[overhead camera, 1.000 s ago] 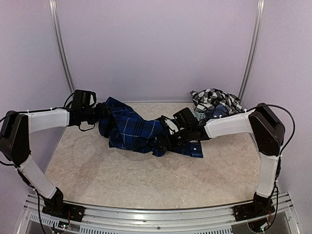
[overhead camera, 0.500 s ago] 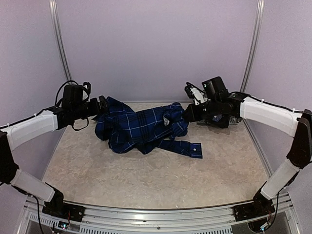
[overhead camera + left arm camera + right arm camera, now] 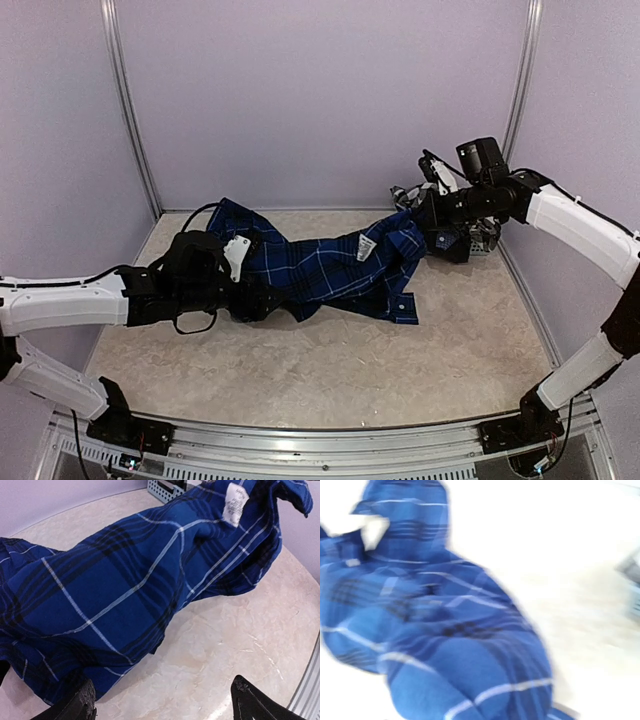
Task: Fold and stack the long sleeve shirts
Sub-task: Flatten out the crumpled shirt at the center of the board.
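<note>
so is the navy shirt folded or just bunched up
Not folded: the navy plaid shirt lies bunched and stretched across the table, one end lifted by the right gripper.

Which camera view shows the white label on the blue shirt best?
The left wrist view: the white label on the blue plaid shirt is close and sharp there. The top external view shows it only as a tiny white patch. The right wrist view is too blurred to tell.

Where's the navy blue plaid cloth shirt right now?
Top view: the navy blue plaid shirt stretches across the table, its right end held by the right gripper, the open left gripper at its left.
</note>
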### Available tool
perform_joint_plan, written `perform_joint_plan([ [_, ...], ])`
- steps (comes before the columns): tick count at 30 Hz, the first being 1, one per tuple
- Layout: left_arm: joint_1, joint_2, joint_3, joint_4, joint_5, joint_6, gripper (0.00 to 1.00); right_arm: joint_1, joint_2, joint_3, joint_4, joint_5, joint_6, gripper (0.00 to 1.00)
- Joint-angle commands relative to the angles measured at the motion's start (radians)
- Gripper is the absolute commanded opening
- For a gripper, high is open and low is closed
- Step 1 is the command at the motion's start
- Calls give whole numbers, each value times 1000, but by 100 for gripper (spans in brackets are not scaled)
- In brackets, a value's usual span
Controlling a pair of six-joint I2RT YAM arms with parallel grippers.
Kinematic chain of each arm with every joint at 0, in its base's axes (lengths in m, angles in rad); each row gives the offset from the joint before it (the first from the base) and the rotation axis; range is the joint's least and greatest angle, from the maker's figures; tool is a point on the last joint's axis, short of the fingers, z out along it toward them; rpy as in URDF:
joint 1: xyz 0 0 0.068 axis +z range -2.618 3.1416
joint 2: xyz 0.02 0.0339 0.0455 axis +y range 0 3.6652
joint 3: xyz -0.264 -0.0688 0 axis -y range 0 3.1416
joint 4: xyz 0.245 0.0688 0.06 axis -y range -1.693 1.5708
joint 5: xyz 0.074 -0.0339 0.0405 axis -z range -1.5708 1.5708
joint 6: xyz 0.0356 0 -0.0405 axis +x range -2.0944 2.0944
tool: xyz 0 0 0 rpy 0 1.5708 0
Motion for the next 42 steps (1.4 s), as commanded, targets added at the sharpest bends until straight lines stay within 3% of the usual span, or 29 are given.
perform_joint_plan([
  [1, -15, 85, -2, -16, -130, 31, 88, -90, 14, 31, -44, 71, -30, 0],
  [8, -21, 238, 6, -5, -222, 83, 86, -176, 25, -10, -43, 49, -65, 0],
  [15, -65, 324, -8, 130, -199, 134, 86, -217, 42, -29, -28, 19, -86, 0],
  [22, -97, 466, 61, 147, -323, 185, 81, -225, 48, -35, -19, -10, -95, 0],
  [29, -94, 548, 102, 146, -452, 212, 59, -229, 43, -38, -31, -5, -106, 0],
  [37, -56, 483, 94, 116, -417, 225, 3, -247, 12, -57, -62, 66, -113, 0],
  [42, -66, 289, 167, -74, -222, 203, 0, -249, -24, -90, -85, 112, -108, 0],
])
